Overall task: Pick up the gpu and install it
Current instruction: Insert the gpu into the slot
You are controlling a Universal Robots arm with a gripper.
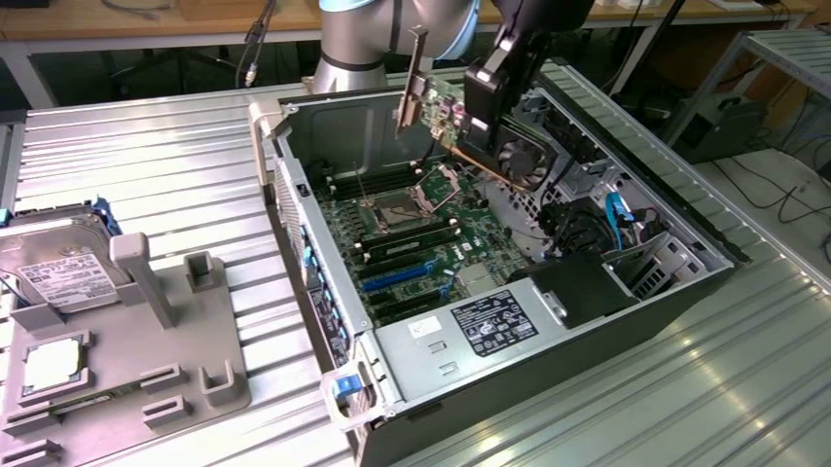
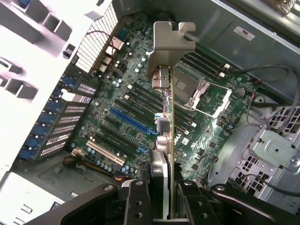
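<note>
The gpu (image 1: 442, 105) hangs tilted in the air above the open computer case (image 1: 675, 209), its silver end bracket (image 1: 413, 78) towards the case's rear wall and its black fan (image 1: 523, 158) facing the exterior view's right. My gripper (image 1: 478, 112) is shut on the card's upper edge. In the wrist view the gpu (image 2: 169, 117) is seen edge-on, its bracket (image 2: 168, 42) at the top of the picture, clamped between the black fingers (image 2: 136, 199). Below it lies the motherboard (image 2: 140, 93) with its blue expansion slot (image 2: 129, 122).
The motherboard (image 1: 415, 233) shows an open CPU socket (image 1: 396, 209) and memory slots. A silver power supply (image 1: 500, 321) sits at the case's near end, cables and a drive cage (image 1: 610, 219) on the exterior view's right. A grey fixture (image 1: 117, 370) holds a hard drive (image 1: 58, 263) and a CPU chip (image 1: 53, 362).
</note>
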